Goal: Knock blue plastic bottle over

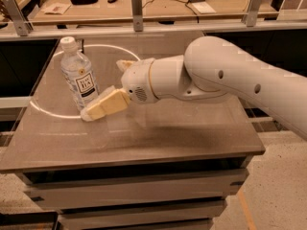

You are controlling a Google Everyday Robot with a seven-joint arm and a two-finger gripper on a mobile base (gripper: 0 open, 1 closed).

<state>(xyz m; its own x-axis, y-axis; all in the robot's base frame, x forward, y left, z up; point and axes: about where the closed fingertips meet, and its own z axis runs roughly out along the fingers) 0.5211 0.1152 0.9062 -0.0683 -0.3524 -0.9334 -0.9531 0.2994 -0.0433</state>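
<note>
The blue plastic bottle stands upright on the left of the grey table, clear with a white cap and a white label with dark print. It stands on the edge of a white ring marked on the tabletop. My gripper reaches in from the right on the white arm. Its tan tip sits above the table, just in front of the bottle's lower right side.
A white circle line is drawn on the table's left part. A railing with metal posts runs behind the table. Beyond it is a wooden bench with cables and small items. The table's front edge is well clear of the gripper.
</note>
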